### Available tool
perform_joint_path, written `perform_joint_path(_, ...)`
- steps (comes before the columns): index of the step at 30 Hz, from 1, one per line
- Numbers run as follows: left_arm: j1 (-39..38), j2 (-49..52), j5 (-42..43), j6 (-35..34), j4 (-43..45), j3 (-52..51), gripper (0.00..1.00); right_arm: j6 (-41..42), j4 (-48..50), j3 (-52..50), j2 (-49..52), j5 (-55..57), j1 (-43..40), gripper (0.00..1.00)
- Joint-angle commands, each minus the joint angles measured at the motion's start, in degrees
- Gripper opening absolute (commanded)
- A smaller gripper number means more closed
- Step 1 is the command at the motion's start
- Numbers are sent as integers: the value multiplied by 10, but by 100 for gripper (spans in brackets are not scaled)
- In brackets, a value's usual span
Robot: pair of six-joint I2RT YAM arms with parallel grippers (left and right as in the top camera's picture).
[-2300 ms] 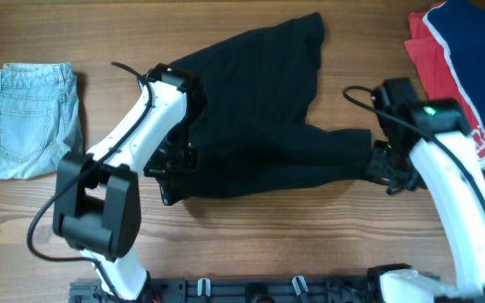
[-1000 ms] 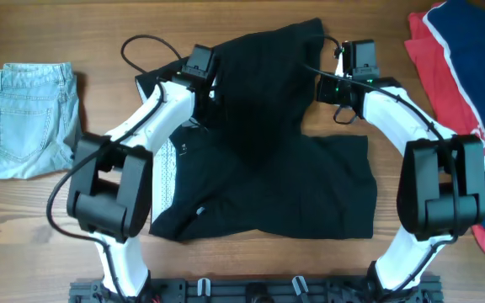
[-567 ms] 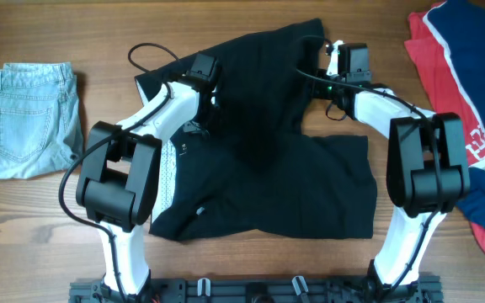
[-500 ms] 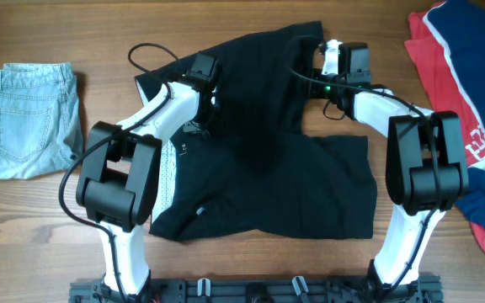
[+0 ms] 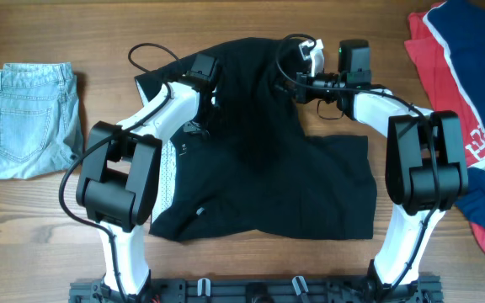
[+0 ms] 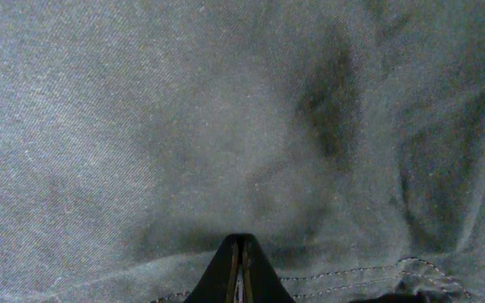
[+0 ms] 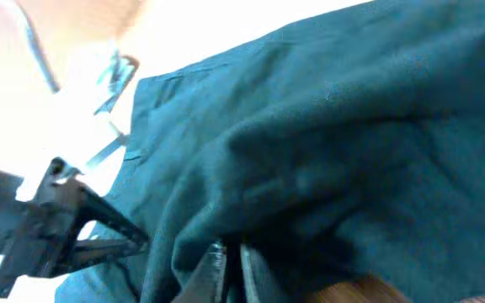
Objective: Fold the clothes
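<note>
Wooden table (image 5: 40, 227), black clothes (image 5: 310, 194), denim shorts (image 5: 28, 118)

The red and navy garment with white trim (image 5: 466, 76) is running off the overhead view's right edge, and the plain black soft fabric garment (image 6: 226, 126) is overflowing the left wrist view.

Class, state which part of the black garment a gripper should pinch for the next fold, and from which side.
Probably the near right corner of the black garment, approached from the table edge nearest the robot: it lies flat, outlined against wood.
</note>
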Motion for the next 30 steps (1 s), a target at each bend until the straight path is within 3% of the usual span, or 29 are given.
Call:
perform_joint_path(1, -1, 17, -12, 3, -10, -2, 4, 63, -42, 1, -4, 171, -9, 4)
perform_joint_path(7, -1, 17, -34, 3, -16, -2, 4, 106, -193, 2, -131, 504, -83, 4)
perform_joint_path(10, -2, 17, -34, 3, -17, -2, 4, 100, -218, 1, -185, 578, -105, 4)
perform_joint_path(13, -2, 17, -34, 3, -17, -2, 4, 98, -235, 1, -198, 566, -110, 6)
perform_joint_path(19, -2, 17, -34, 3, -29, -2, 4, 65, -278, 0, -121, 399, -102, 11)
perform_joint_path(23, -1, 17, -34, 3, -30, -2, 4, -48, -262, 0, -38, 234, -71, 20)
perform_joint_path(27, -1, 17, -34, 3, -30, -2, 4, -123, -270, 0, -7, 233, -28, 26)
perform_joint_path(30, -1, 17, -34, 3, -29, -2, 4, -155, -282, 0, -4, 238, 5, 45)
